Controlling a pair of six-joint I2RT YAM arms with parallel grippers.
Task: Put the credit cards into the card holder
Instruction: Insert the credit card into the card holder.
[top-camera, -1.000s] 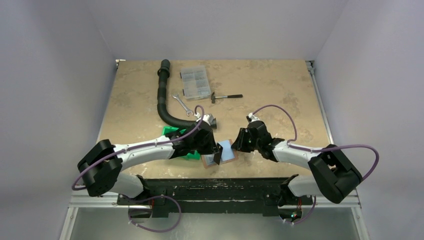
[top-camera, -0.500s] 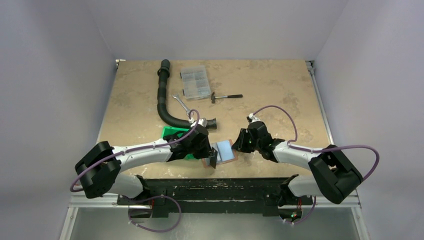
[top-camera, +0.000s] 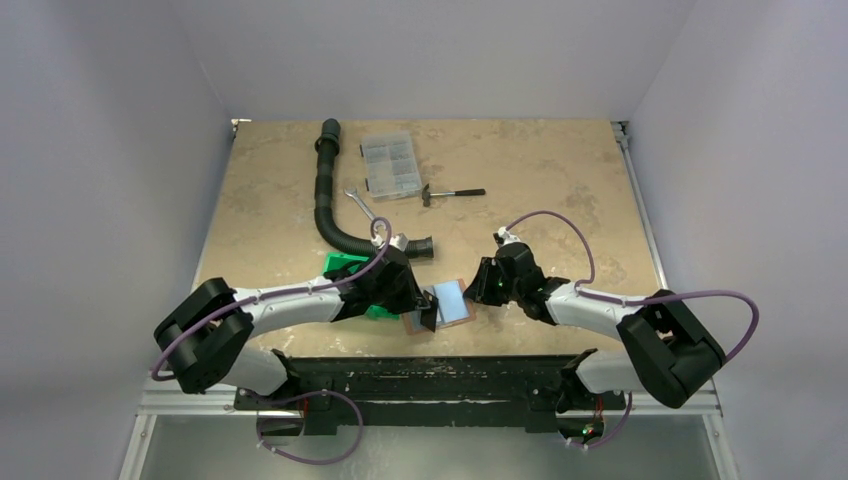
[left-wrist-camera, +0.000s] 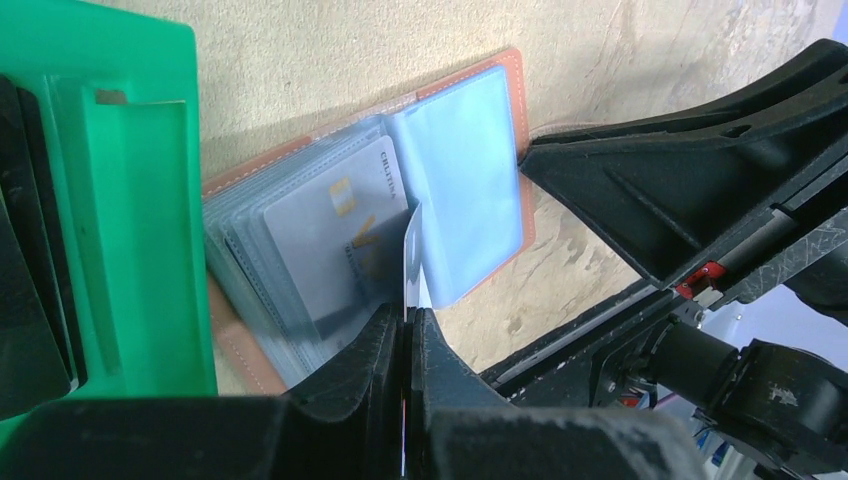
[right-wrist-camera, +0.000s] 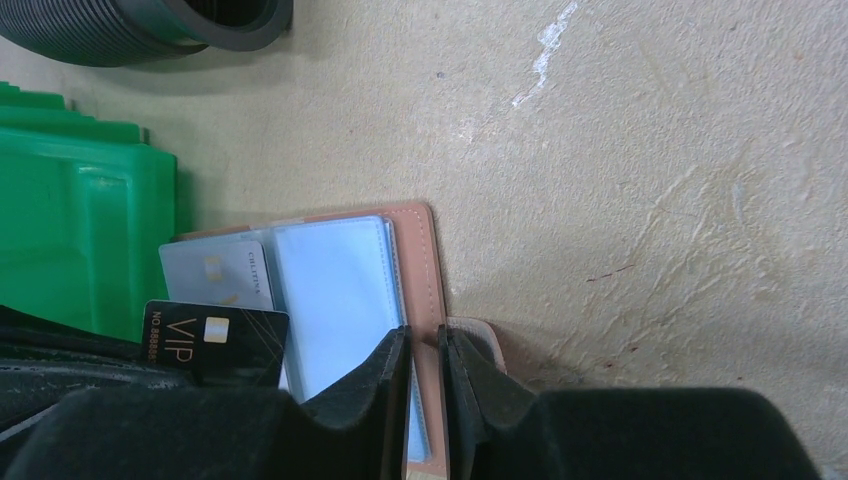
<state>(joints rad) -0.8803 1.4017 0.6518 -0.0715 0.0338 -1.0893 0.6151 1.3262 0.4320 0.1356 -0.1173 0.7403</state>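
The card holder lies open near the table's front edge, its grey-blue pocket pages facing up inside a reddish-brown cover. A grey credit card sits in a left-hand pocket and also shows in the right wrist view. My left gripper is shut on a black VIP credit card, held on edge over the pockets. My right gripper is shut on the holder's right cover edge. From above, the left gripper and right gripper flank the holder.
A green plastic bin sits right beside the holder's left side. A black ribbed hose curves behind it, its mouth close by. Farther back lie a wrench, a clear compartment box and a small hammer.
My left gripper has shifted slightly left and down with the black card. The right gripper's jaws closed a little on the holder's edge.
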